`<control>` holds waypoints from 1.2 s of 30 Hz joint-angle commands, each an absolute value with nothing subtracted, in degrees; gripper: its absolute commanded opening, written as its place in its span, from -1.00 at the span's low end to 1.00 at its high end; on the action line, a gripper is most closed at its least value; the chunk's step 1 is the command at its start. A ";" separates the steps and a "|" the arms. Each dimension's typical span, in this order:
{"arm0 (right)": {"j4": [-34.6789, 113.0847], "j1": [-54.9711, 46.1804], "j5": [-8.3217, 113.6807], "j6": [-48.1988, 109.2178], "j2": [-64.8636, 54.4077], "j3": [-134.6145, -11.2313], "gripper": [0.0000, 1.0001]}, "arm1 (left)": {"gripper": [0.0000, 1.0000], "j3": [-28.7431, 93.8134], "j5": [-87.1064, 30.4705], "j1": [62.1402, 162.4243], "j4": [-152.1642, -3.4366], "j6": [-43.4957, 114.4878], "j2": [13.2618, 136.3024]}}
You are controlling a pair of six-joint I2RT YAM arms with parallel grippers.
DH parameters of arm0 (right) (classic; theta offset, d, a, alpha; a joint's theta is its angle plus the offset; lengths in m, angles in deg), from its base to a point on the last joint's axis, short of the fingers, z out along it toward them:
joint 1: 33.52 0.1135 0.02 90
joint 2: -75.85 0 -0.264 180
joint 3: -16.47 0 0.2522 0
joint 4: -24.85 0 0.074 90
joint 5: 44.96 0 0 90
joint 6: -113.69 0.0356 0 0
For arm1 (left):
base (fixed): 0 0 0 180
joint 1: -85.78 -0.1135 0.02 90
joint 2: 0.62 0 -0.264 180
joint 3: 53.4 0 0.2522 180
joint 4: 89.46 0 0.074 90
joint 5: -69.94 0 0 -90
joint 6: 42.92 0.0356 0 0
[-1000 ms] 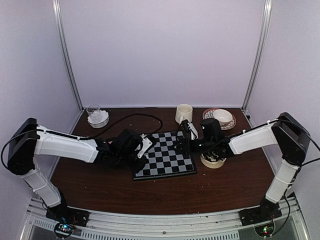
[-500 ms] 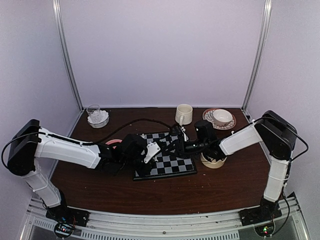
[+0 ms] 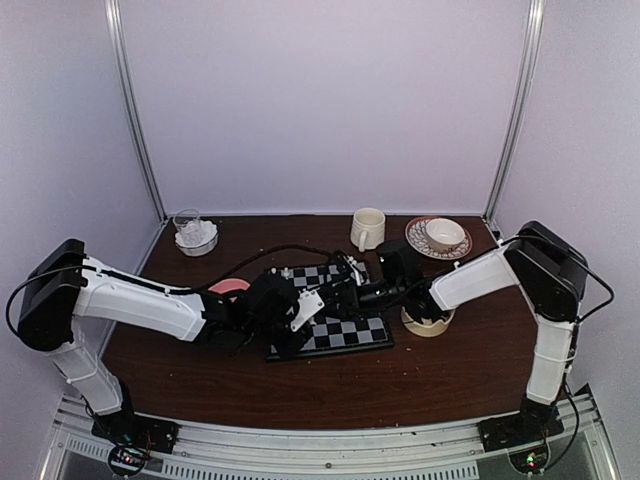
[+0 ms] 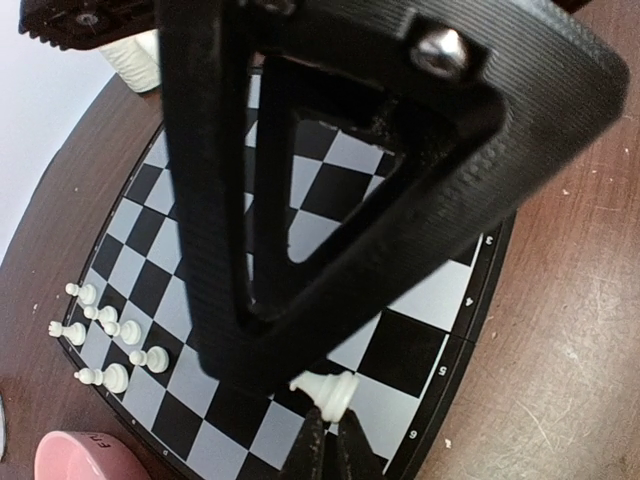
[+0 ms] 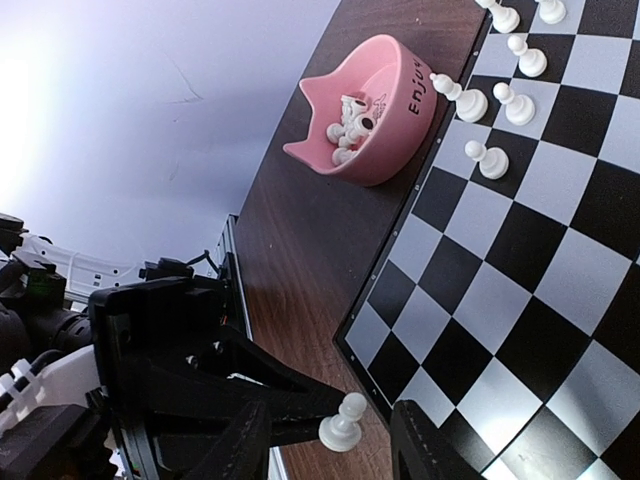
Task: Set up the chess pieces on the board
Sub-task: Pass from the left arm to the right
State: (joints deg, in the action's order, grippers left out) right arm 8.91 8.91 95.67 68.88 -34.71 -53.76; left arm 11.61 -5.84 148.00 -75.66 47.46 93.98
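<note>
Holding item: white pawn [image 4: 330,388], one of the chess pieces, pinched in the tips of the left claw [image 4: 330,422], which is clenched on it
Position: raised over the board [image 4: 420,345] beside its left edge, toward its near-left corner; the board lies mid-tabletop [image 3: 200,370]
Long axis: the pawn sits crosswise to the left fingers, tilted, not upright on any square
Right claw [image 5: 330,442]: partly released, grasping nothing. It reaches in from the right edge of the tabletop. In its own wrist view its two fingers stand one on each side of the pawn, apart from it so far as can be told
Nearer arm: left, in contact with the piece
Set on the board: six white pieces [image 4: 125,328] standing in the board corner next to the pink bowl [image 5: 385,110], which holds more of them
Judgement: the coming move turns on the pawn lying between the right fingers, so either a handover, or a set-down that needs the pawn turned base-down
</note>
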 commanded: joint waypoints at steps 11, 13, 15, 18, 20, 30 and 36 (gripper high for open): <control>13.25 10.50 97.47 66.67 -37.79 -57.49 -0.21 | -0.88 12.90 -4.41 148.34 -77.19 48.48 94.99; 13.53 10.59 97.59 66.60 -37.92 -57.62 -0.20 | -0.88 12.92 -4.18 148.60 -77.19 48.60 95.00; 13.47 10.66 97.72 66.59 -38.11 -57.69 -0.21 | -0.88 12.92 -3.89 148.92 -77.27 48.82 95.09; 13.39 10.77 98.14 66.64 -38.43 -58.00 -0.30 | -0.88 13.18 -3.59 149.12 -77.15 48.97 95.33; 13.18 10.90 98.44 66.74 -38.62 -58.10 -0.38 | -0.88 13.27 -3.45 149.20 -77.04 49.01 95.42; 12.47 10.86 99.18 66.72 -38.94 -58.19 -0.68 | -0.88 13.80 -2.28 149.56 -76.49 49.22 95.79; 13.27 10.86 98.88 65.53 -38.80 -58.18 -0.88 | -0.88 13.84 -1.62 149.85 -76.49 49.29 95.82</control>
